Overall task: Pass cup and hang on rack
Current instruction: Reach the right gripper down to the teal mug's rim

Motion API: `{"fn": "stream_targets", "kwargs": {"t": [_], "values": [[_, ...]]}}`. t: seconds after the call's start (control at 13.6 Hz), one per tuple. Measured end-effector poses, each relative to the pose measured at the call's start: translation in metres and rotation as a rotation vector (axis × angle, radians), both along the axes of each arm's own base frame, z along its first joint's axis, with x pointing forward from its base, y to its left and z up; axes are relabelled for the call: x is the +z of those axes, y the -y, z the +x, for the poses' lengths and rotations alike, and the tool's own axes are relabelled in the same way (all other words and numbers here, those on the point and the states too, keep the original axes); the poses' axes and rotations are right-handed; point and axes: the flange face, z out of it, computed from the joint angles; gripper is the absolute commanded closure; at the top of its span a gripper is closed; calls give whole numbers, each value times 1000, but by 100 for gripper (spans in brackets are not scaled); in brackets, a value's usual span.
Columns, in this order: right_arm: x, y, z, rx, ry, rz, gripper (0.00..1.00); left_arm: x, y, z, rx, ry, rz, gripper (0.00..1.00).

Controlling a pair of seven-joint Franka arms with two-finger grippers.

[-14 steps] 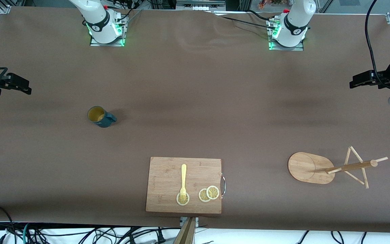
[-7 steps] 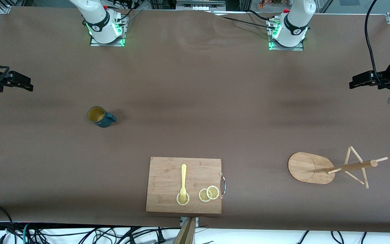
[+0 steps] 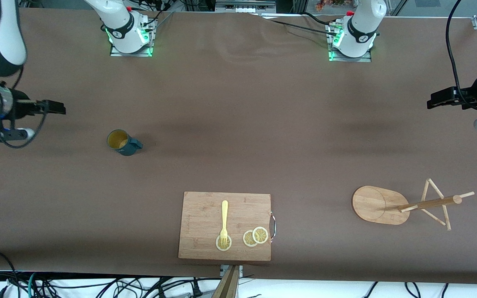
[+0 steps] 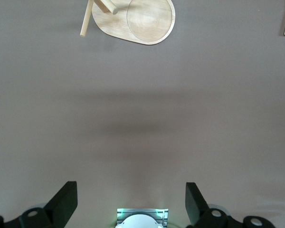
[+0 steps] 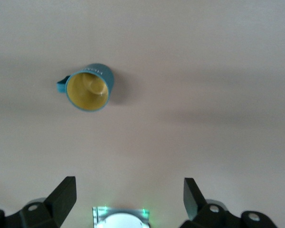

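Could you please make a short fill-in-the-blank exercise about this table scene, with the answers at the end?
1. The cup stands upright on the table toward the ____ arm's end.
2. The rack stands nearer to the front camera than the cup, and it holds ____ cups.
3. The fork lies on the cutting board with its prongs on a ____ slice.
4. The right pincer and the left pincer are both ____ and hold nothing.

Answers: right; no; lemon; open
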Motion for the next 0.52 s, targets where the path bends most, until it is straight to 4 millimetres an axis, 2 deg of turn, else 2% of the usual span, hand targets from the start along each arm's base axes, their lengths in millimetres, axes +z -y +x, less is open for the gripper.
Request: {"fn": "stream_targets", "kwargs": {"t": [0.37, 0.52], "values": [[-102, -7, -6, -57, 142, 23, 0, 10, 7, 10, -16, 31, 21, 0], [-141, -8, -19, -68, 214, 23, 0, 11, 17, 12, -41, 32, 65, 0]]}}
